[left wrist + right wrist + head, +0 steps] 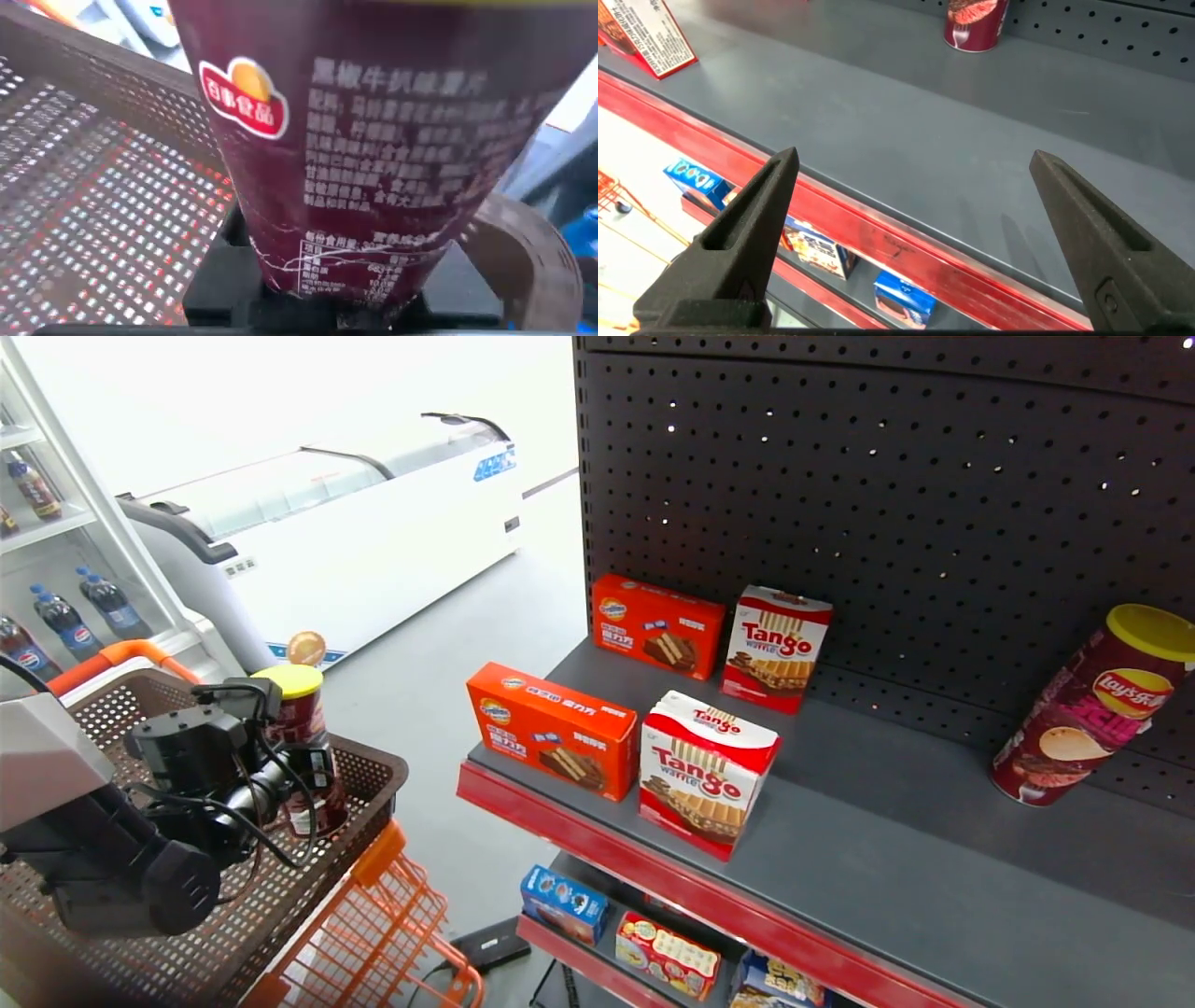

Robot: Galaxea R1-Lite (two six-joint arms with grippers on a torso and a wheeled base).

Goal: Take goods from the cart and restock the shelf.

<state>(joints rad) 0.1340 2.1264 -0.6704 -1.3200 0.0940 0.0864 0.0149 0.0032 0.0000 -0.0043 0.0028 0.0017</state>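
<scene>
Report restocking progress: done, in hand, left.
Done: two orange boxes, two red-and-white wafer boxes and a maroon yellow-lidded chip can sit on the grey shelf. In hand: the left gripper grips a second maroon can in the brown cart basket. Left: shelving it; the right gripper is open over the shelf.

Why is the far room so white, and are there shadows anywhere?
Head view: glare washes out the room above the white chest freezer. Right wrist view: faint shadows on the grey shelf under the open black fingers. Left wrist view: light glints through the brown perforated basket.

White chest freezer [373, 551], bottled drinks [61, 621] beside it
</scene>
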